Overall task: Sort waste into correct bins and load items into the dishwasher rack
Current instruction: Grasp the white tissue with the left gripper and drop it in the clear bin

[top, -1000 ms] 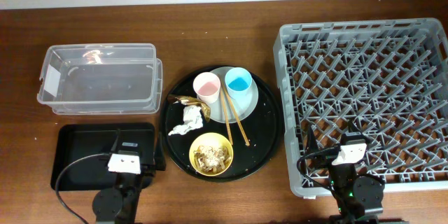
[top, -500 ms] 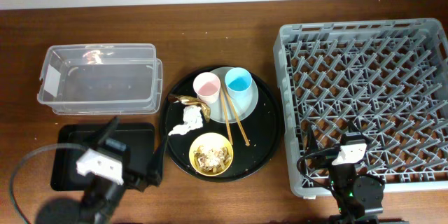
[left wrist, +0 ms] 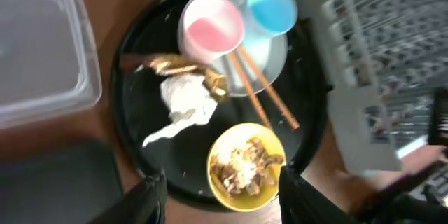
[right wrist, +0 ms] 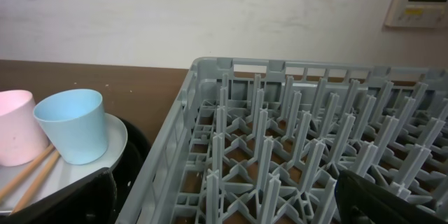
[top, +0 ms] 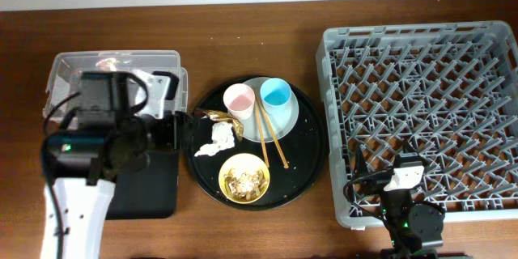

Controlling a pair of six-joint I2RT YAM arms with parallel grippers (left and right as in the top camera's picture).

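A crumpled white tissue [top: 217, 138] and a gold-brown wrapper [top: 212, 116] lie on the left of the large round black tray [top: 307, 158]. A yellow bowl [top: 245, 179] holds the beige food scraps. The pink cup [top: 239, 99], the blue cup [top: 276, 95] and the wooden chopsticks [top: 271, 139] rest on the pale plate [top: 290, 117]. My left gripper [top: 184, 129] is open and empty, just left of the tissue. In the left wrist view its fingers [left wrist: 222, 203] straddle the bowl [left wrist: 245, 164], below the tissue [left wrist: 185, 101]. My right gripper [top: 382, 158] is open and empty over the front edge of the grey rack [top: 421, 40].
The clear tub [top: 61, 69] stands at the back left, partly under my left arm. The shallow black tray [top: 154, 186] lies in front of it, mostly covered by that arm. The right wrist view shows the rack's pegs [right wrist: 280, 112], the blue cup [right wrist: 73, 122] and the pink cup [right wrist: 14, 136].
My left arm has risen from the table's front edge and swung back and right, over the shallow black tray, to the edge of the round tray. The right arm has not moved.
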